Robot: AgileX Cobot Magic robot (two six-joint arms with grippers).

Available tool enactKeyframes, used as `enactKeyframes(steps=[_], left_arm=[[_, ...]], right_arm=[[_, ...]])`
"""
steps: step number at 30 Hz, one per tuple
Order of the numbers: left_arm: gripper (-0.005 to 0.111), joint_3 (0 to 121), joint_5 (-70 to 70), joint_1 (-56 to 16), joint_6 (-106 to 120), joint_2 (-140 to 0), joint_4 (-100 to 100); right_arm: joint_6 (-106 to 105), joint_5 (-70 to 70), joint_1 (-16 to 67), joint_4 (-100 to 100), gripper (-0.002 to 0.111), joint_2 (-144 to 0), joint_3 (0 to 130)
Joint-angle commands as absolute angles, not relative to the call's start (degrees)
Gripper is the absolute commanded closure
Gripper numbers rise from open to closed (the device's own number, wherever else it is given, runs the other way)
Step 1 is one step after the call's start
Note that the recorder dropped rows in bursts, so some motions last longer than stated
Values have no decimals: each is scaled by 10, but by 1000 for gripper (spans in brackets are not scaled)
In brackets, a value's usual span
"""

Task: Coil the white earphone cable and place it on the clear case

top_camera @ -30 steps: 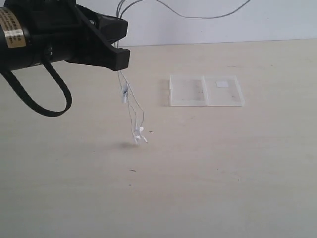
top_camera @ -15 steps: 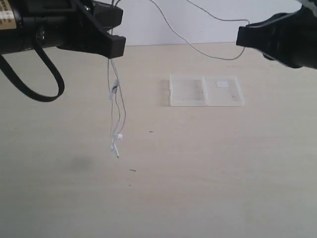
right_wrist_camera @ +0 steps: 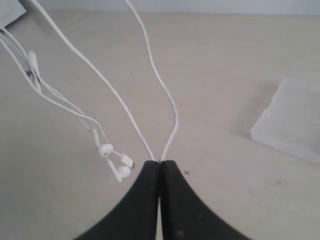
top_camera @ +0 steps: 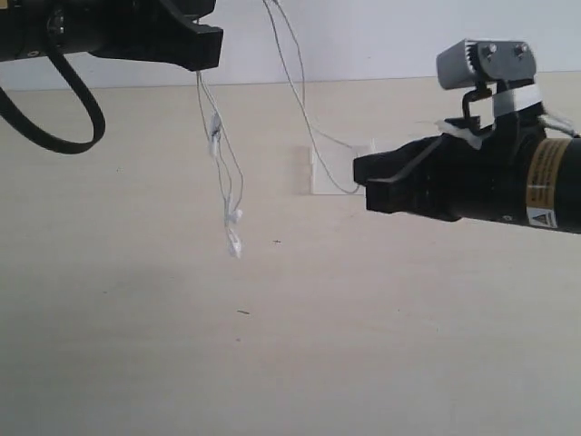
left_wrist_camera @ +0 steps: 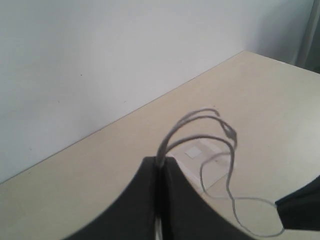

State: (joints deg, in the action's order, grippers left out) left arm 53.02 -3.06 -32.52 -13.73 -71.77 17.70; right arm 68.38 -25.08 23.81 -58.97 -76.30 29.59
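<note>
The white earphone cable [top_camera: 214,130] hangs in the air between both grippers. My left gripper [top_camera: 205,47], high at the left, is shut on a bundle of strands [left_wrist_camera: 231,134]; the two earbuds [top_camera: 234,227] dangle below it above the table. My right gripper [top_camera: 359,183] is shut on a loop of the cable, two strands rising from its tips [right_wrist_camera: 160,162], with the earbuds [right_wrist_camera: 106,149] close beside. The clear case [top_camera: 329,171] lies flat behind the right gripper, mostly hidden by it. In the left wrist view the clear case [left_wrist_camera: 212,167] shows its white label.
The beige table [top_camera: 272,363] stretches toward the front under the hanging earbuds. A pale wall [top_camera: 363,36] stands behind the table's far edge. The right arm's black body with a yellow sticker [top_camera: 541,186] covers the right side.
My right gripper has come down and leftward, now in front of the case with its cable loop. The left arm has risen slightly. The earbuds have swung a little rightward and higher.
</note>
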Motion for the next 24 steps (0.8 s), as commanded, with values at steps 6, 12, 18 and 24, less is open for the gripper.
enactKeyframes(steps=[6, 12, 18, 24], left_arm=[[107, 534, -16, -326, -142, -705, 169], [107, 534, -4, -326, -142, -705, 159], [107, 534, 9, -326, -154, -705, 159], [107, 534, 27, -326, -163, -705, 159]], right_arm=[[644, -418, 236, -631, 108, -897, 326], [642, -455, 236, -674, 108, -956, 363], [642, -460, 240, -680, 108, -982, 396], [646, -469, 240, -690, 108, -1000, 423]])
